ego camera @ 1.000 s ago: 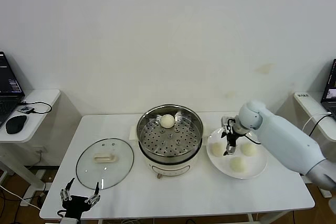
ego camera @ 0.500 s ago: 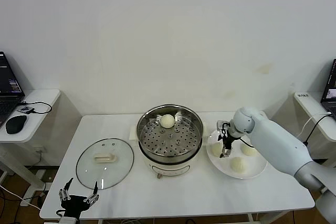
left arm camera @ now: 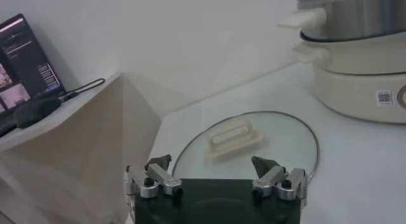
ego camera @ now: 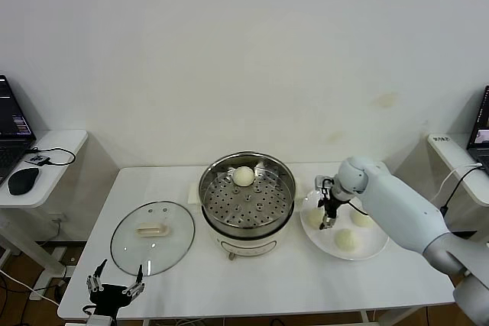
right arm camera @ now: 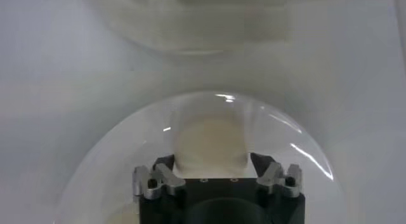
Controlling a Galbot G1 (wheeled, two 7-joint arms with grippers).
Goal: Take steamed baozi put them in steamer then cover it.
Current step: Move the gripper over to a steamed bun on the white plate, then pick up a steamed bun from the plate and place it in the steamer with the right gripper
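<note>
The steamer [ego camera: 247, 192] stands mid-table with one baozi [ego camera: 243, 176] on its perforated tray. Three baozi lie on the white plate [ego camera: 376, 243] to its right. My right gripper [ego camera: 328, 221] is down over the plate's left baozi [ego camera: 313, 217]. In the right wrist view the gripper [right arm camera: 211, 163] is open, with this baozi [right arm camera: 209, 136] between its fingers and a small gap on each side. The other two baozi [ego camera: 361, 217] [ego camera: 346, 240] lie untouched. My left gripper [ego camera: 114, 288] is open and empty at the table's front left corner.
The glass lid [ego camera: 152, 236] with its white handle lies flat on the table left of the steamer, just ahead of the left gripper [left arm camera: 212, 171] in the left wrist view [left arm camera: 254, 152]. A side table with a laptop and mouse [ego camera: 23, 179] stands far left.
My right gripper has shifted a little left and lower, onto the plate's left baozi. The left arm has not moved.
</note>
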